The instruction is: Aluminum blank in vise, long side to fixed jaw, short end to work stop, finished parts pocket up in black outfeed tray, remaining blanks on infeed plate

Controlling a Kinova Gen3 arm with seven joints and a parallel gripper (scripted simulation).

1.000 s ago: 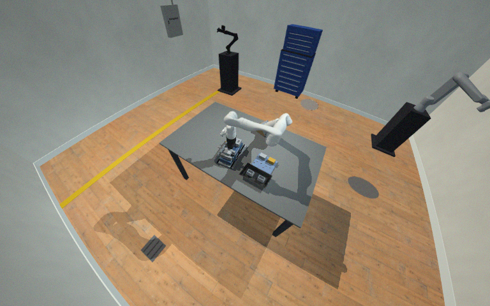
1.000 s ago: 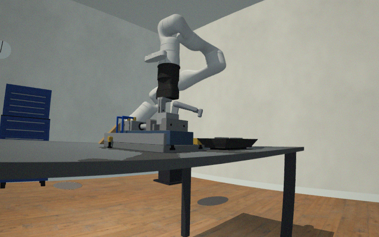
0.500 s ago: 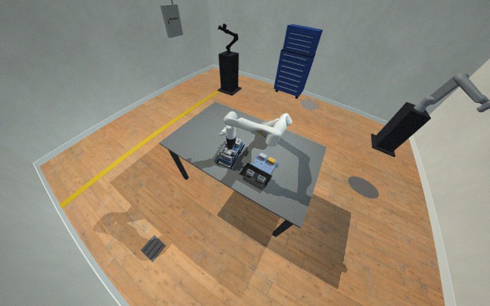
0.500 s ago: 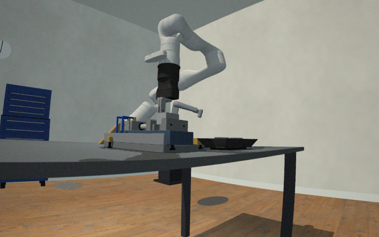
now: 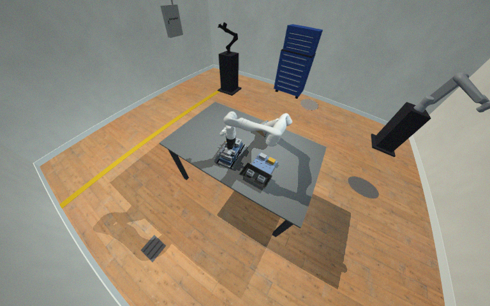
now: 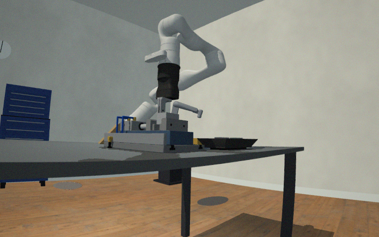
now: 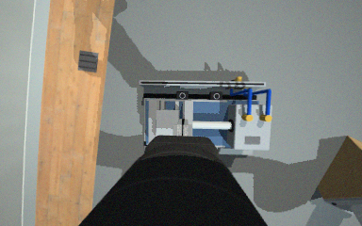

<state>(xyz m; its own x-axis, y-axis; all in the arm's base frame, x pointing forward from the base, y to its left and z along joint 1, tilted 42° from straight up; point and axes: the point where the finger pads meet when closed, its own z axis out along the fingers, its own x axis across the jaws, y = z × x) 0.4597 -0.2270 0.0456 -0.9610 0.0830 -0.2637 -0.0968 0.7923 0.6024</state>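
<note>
Your gripper [image 6: 164, 108] hangs straight down over the vise [image 6: 152, 131], fingers shut fully and holding nothing; judging by that pose, closed fingers serve as a pusher to seat the blank [image 7: 168, 120] against the fixed jaw. The gray block lies between the jaws, left of the white rod (contact with the work stop is hidden). To the right, the outfeed tray [image 5: 249, 178] holds two finished parts, and the infeed plate [image 5: 260, 164] behind it carries a gray and a yellow blank.
</note>
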